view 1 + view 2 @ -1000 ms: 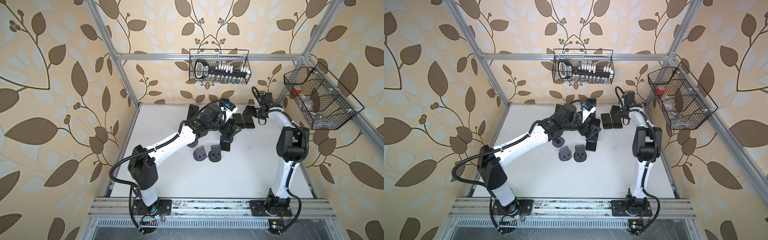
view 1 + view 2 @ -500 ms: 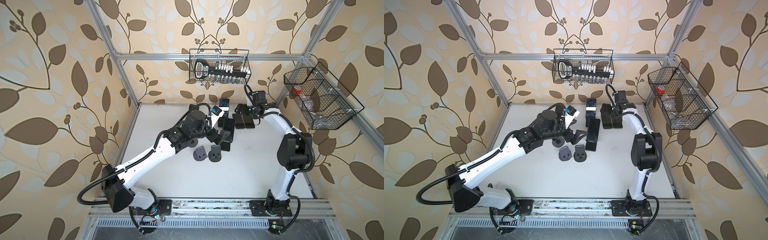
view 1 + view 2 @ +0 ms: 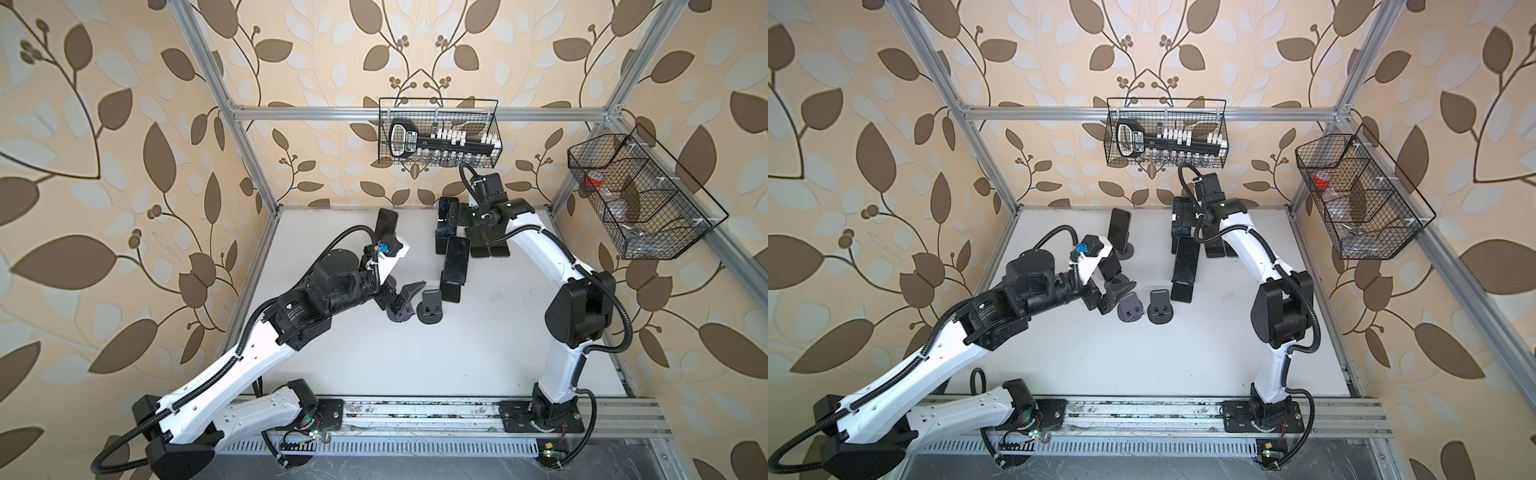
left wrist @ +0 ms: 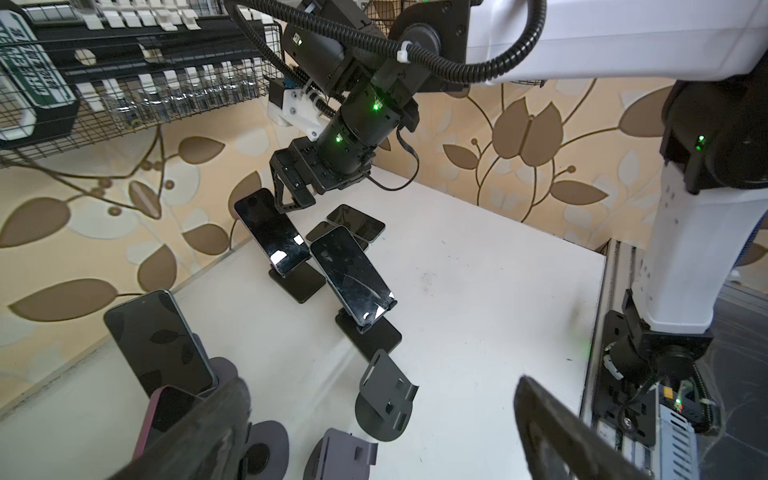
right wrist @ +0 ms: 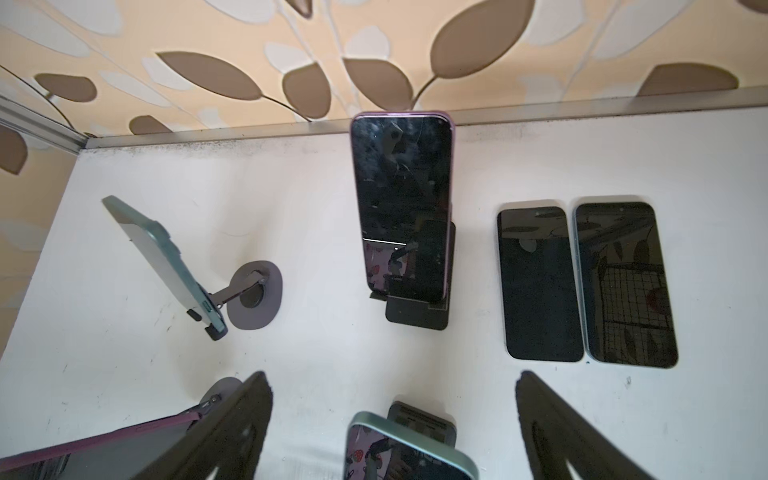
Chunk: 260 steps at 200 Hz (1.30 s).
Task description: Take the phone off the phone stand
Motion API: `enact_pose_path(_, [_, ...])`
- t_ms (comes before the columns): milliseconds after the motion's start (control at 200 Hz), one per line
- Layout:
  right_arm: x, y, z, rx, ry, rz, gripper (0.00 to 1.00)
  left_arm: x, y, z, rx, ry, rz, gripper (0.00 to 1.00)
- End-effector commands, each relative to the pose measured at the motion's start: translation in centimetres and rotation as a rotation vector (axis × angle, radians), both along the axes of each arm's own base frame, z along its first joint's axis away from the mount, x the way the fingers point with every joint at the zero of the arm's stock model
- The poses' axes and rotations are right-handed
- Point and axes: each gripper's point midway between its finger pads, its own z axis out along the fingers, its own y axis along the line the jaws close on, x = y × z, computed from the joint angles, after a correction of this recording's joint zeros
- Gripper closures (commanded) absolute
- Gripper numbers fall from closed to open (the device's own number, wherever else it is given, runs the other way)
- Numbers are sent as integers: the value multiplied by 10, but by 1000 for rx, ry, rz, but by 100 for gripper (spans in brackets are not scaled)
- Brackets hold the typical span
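Note:
Several dark phones lean on stands. A purple-edged phone (image 5: 401, 208) (image 3: 446, 216) stands at the back. A green-edged phone (image 3: 457, 259) (image 4: 351, 274) leans on its black stand (image 3: 451, 293) just in front. My right gripper (image 5: 395, 382) (image 3: 459, 216) (image 4: 291, 195) hangs open above the tops of these two and touches neither. The green-edged phone's top (image 5: 409, 446) shows between its fingers. My left gripper (image 4: 382, 382) (image 3: 399, 295) (image 3: 1113, 291) is open and holds nothing, high over two empty stands.
An empty black stand (image 4: 386, 399) (image 3: 432, 307) and an empty grey stand (image 4: 345, 457) (image 3: 399, 313) sit mid-table. A green phone on a round stand (image 5: 166, 262) (image 3: 386, 222) is back left. Two phones (image 5: 538, 282) (image 5: 623, 282) lie flat at the back right. A wire basket (image 3: 438, 133) hangs on the back wall.
My left arm has drawn back from the green-edged phone toward the front left, its jaws opening wider. My right gripper has swung left from the flat phones to above the standing phones.

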Motion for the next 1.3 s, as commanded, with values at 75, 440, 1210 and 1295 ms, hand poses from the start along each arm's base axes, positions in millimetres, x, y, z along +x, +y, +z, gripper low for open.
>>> enact_pose_path(75, [-9, 10, 37, -51, -51, -27, 8, -9, 18, -9, 49, -47, 26, 1])
enact_pose_path(440, [-21, 66, 88, -93, -197, 82, 9, -16, 44, -19, 52, -50, 105, 1])
enact_pose_path(1210, [-172, 213, 195, 94, -744, 859, 11, -17, 108, -31, -28, 38, 408, 1])
enact_pose_path(1295, [-188, 218, 198, 119, -760, 947, 11, -16, 112, -35, -34, 62, 437, 2])
